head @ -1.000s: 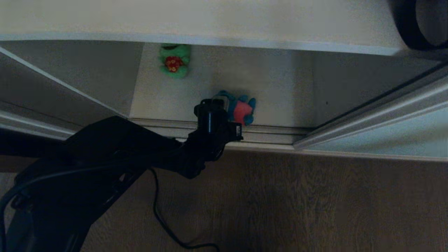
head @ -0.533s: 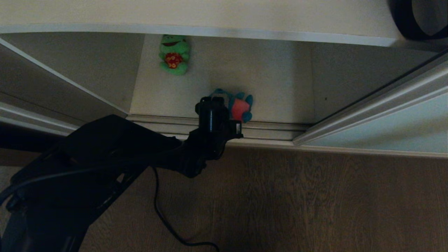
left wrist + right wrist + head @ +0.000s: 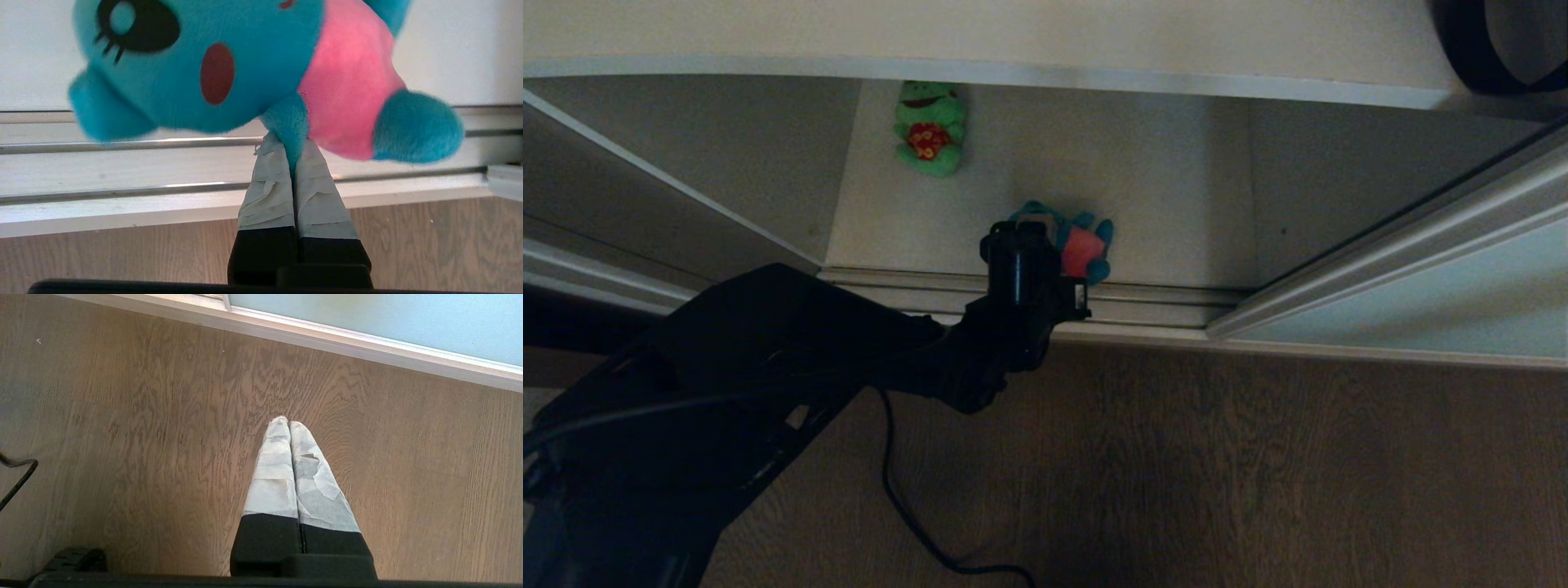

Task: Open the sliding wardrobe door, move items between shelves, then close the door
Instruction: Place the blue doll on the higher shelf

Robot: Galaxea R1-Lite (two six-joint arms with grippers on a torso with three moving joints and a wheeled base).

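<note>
My left gripper (image 3: 1027,238) reaches in over the wardrobe's bottom track and is shut on a limb of the blue plush toy (image 3: 1085,249) with the pink body. The wrist view shows the taped fingers (image 3: 265,183) pinching that blue limb, gripper (image 3: 291,148), plush (image 3: 229,61). The toy is at the front of the lower shelf (image 3: 1168,188); whether it rests on the board I cannot tell. The upper shelf (image 3: 1013,33) runs across above. The sliding wardrobe door (image 3: 1437,302) stands pushed to the right. My right gripper (image 3: 289,424) is shut and empty over the floor beside the door (image 3: 367,314).
A green plush toy (image 3: 929,128) lies deeper on the lower shelf at the left. The door track (image 3: 1152,309) runs along the wardrobe's front. A black cable (image 3: 907,506) trails over the wood floor. A dark round object (image 3: 1503,41) sits on the upper shelf at the right.
The whole head view has shifted slightly, so the camera moved. My left gripper has kept its hold on the blue plush and stayed at about the same spot by the track.
</note>
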